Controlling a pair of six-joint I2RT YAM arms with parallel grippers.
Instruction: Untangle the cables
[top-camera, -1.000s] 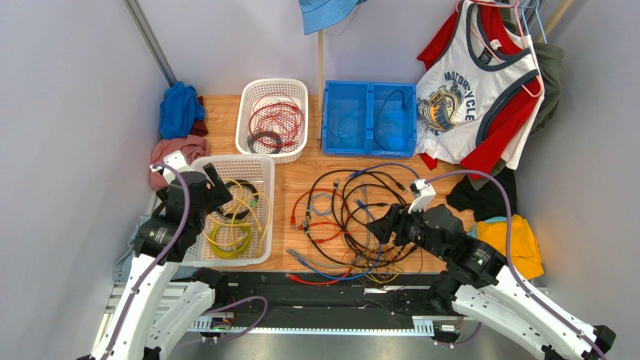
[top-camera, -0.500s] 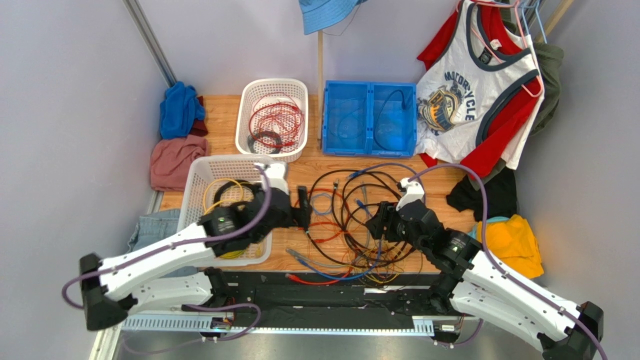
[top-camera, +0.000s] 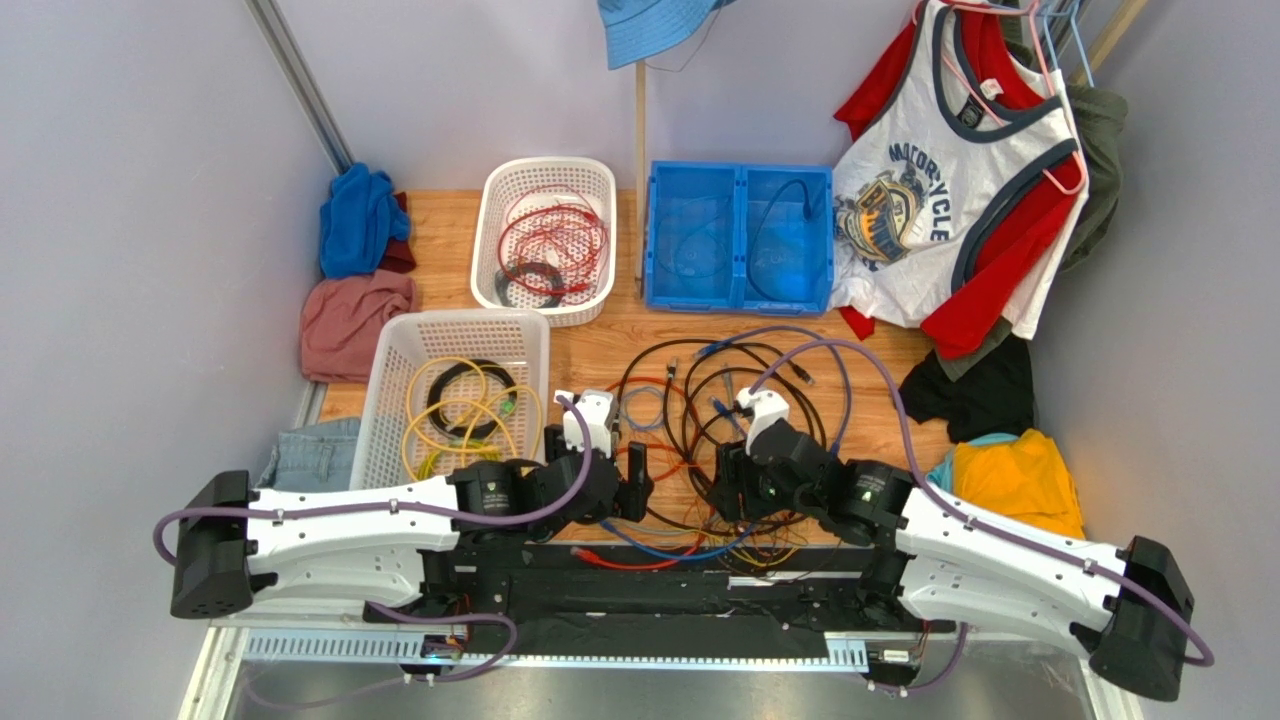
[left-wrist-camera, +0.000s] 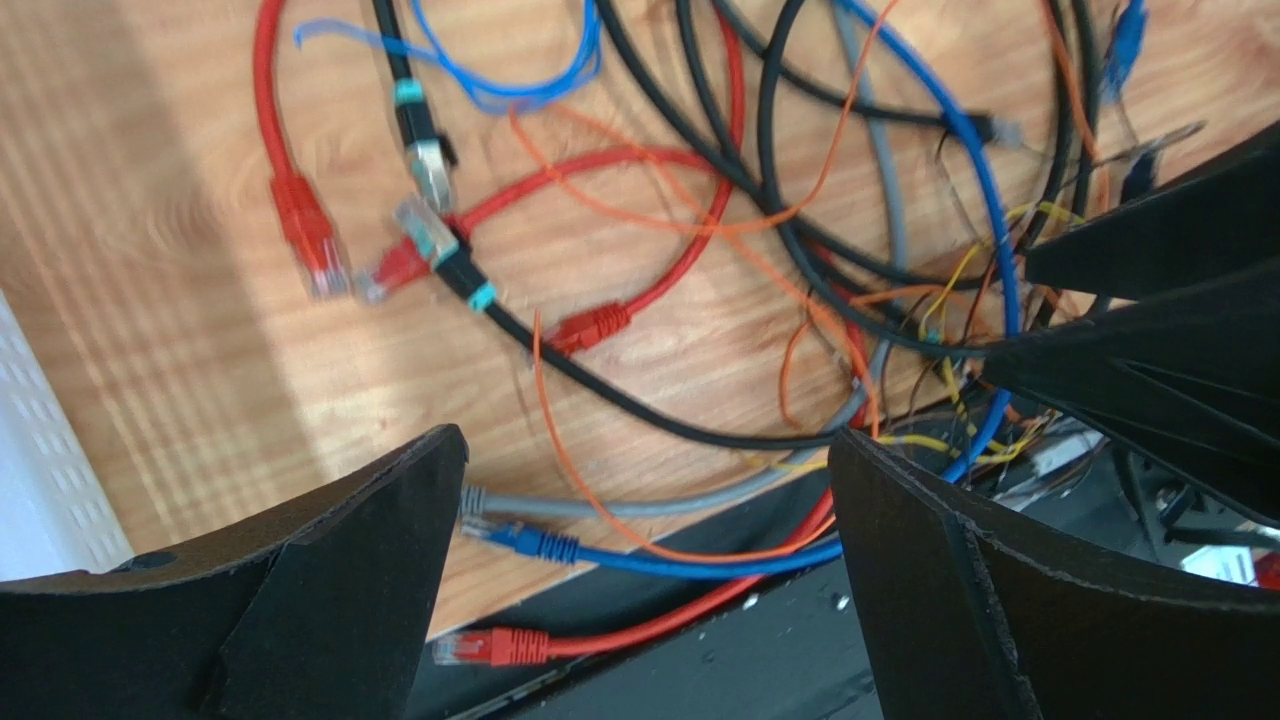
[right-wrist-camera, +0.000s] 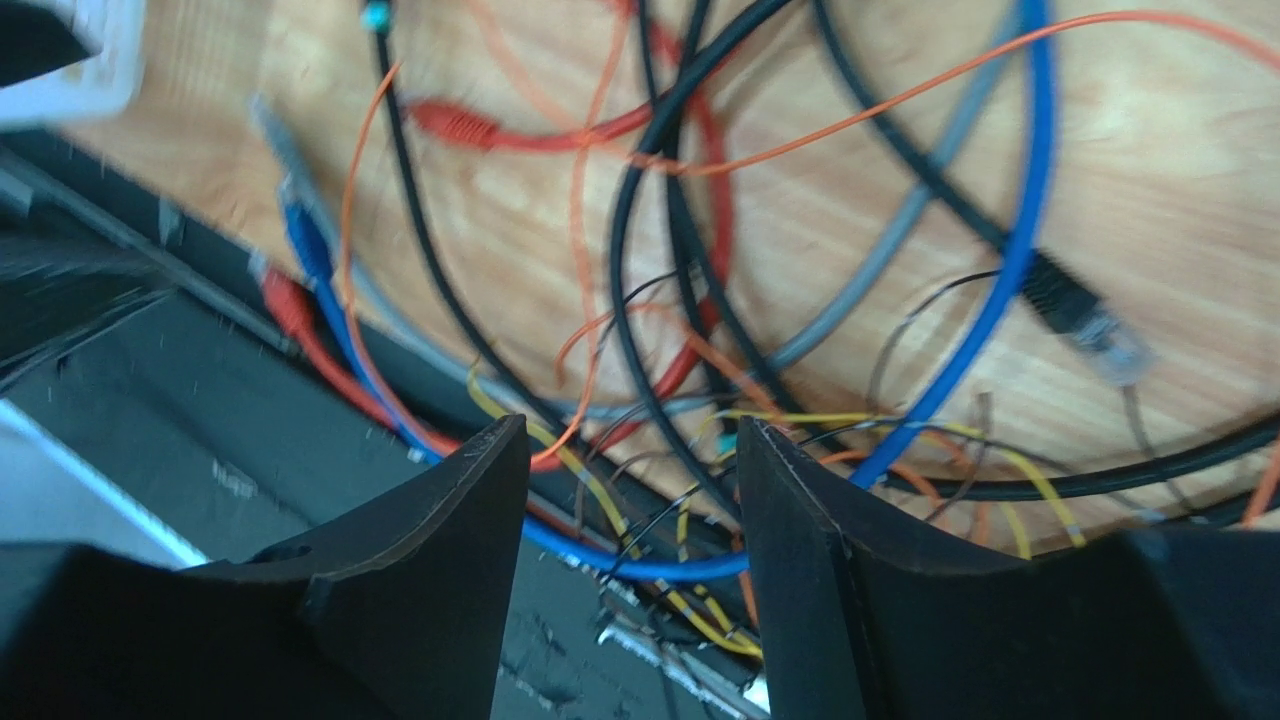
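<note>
left gripper (top-camera: 637, 480) is hovering wide open; gripping nothing | right gripper (top-camera: 730, 483) is gaping narrower; also empty | cables (top-camera: 703, 428) are sprawling knotted across the table (top-camera: 601, 353), beneath both grippers

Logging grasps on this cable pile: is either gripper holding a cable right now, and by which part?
Nothing is held. The left gripper and right gripper are both open above the cables, gripping no cord.
</note>
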